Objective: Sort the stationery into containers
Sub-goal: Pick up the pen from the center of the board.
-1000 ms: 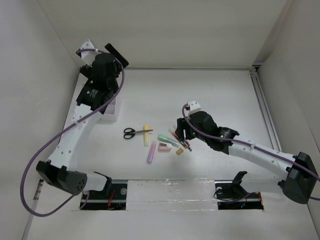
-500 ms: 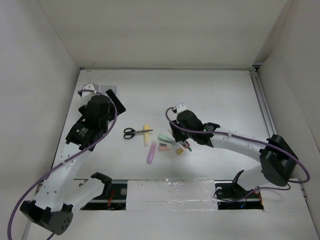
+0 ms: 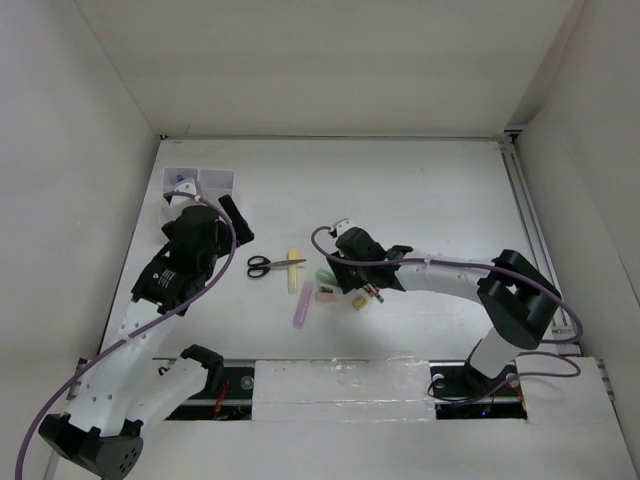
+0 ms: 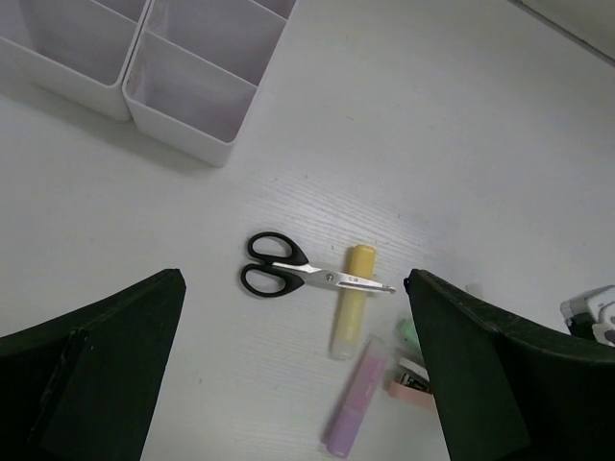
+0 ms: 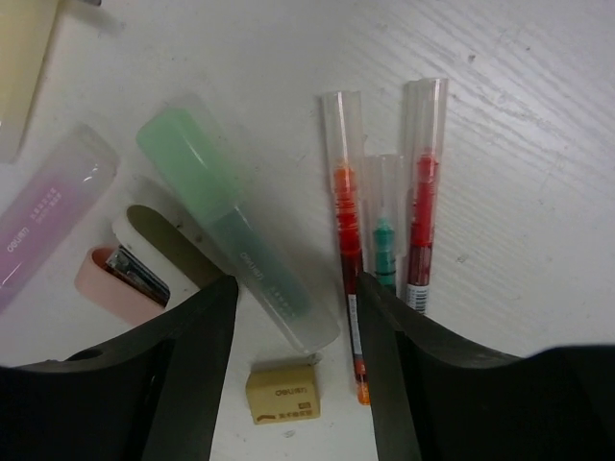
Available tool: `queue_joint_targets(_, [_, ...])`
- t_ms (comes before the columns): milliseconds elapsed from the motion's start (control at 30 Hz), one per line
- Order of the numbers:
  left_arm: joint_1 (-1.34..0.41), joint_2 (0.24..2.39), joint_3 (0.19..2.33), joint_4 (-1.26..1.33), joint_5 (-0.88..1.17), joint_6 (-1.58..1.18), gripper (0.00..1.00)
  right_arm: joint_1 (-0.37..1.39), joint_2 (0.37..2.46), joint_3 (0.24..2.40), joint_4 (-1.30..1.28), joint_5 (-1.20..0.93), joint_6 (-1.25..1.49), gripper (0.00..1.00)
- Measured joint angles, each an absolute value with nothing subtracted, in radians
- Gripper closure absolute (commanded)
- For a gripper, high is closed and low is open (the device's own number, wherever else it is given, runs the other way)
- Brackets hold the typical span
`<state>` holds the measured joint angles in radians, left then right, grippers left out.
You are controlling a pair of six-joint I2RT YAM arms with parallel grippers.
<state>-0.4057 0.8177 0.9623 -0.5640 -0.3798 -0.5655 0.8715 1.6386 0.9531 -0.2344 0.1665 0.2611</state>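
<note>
Seen from above, with 12 o'clock at the far wall, the loose stationery lies near the middle of the table (image 3: pixel 420 190). The organizer box (image 3: pixel 215 181) stands at about 10 o'clock from it, well apart.

The right gripper (image 5: pixel 295 283) is low over the pile with its fingers spread. The green highlighter (image 5: pixel 231 221) lies on the table in the gap between them, capped end toward 11 o'clock in the wrist view, and is not pinched. Whether either finger touches it cannot be told.

- At 3 o'clock from it lie two red pens (image 5: pixel 344 240) with a green-inked pen (image 5: pixel 384 245) between them, all three parallel. The nearer red pen runs just beside the right finger.
- A tan block (image 5: pixel 282 392) sits at 6 o'clock, just beyond the highlighter's clear end.
- A small pink piece (image 5: pixel 120 283) with metal showing inside lies at 8 o'clock, just beside the highlighter.
- The pink highlighter (image 5: pixel 48 221) lies beyond that, at 9 o'clock.

The left gripper (image 4: pixel 292 276) hangs above the table between the box and the pile, its fingers wide apart and holding nothing. Under it lie the scissors (image 4: pixel 274 274), handles toward 9 o'clock in the wrist view. Their blade tips cross the upper end of the yellow highlighter (image 4: pixel 351 303).

In the top view something small and blue shows in the box's far-left compartment, too small to identify.
</note>
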Motion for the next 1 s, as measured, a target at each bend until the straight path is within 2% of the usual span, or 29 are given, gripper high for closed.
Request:
queue_joint_targets(267, [-0.406,0.817,0.962,-0.551,-0.348,-0.548,0.00,0.943,1.675,0.961,-0.235,0.163,0.263,0.39])
queue_joint_targets(500, [-0.406,0.816,0.961,-0.543,-0.332,-0.539,0.00,0.943,1.718,0.974,-0.235,0.168,0.265,0.44])
queue_joint_targets(533, [-0.406,0.816,0.961,-0.542,-0.329,-0.538,0.00,0.943,1.721,0.976,-0.234,0.169,0.265,0.54])
queue_joint_targets(633, [-0.406,0.816,0.961,-0.540,-0.323,-0.535,0.00,0.942,1.732,0.988,-0.238,0.175,0.269,0.70])
queue_joint_targets(667, [-0.406,0.816,0.961,-0.540,-0.321,-0.533,0.00,0.942,1.733,0.989,-0.238,0.176,0.269,0.82])
queue_joint_targets(767, [-0.406,0.816,0.960,-0.538,-0.314,-0.532,0.00,0.944,1.734,0.994,-0.239,0.179,0.283,1.00])
queue_joint_targets(1000, [-0.405,0.817,0.959,-0.529,-0.257,-0.531,0.00,0.944,1.722,1.023,-0.301,0.231,0.315,1.00])
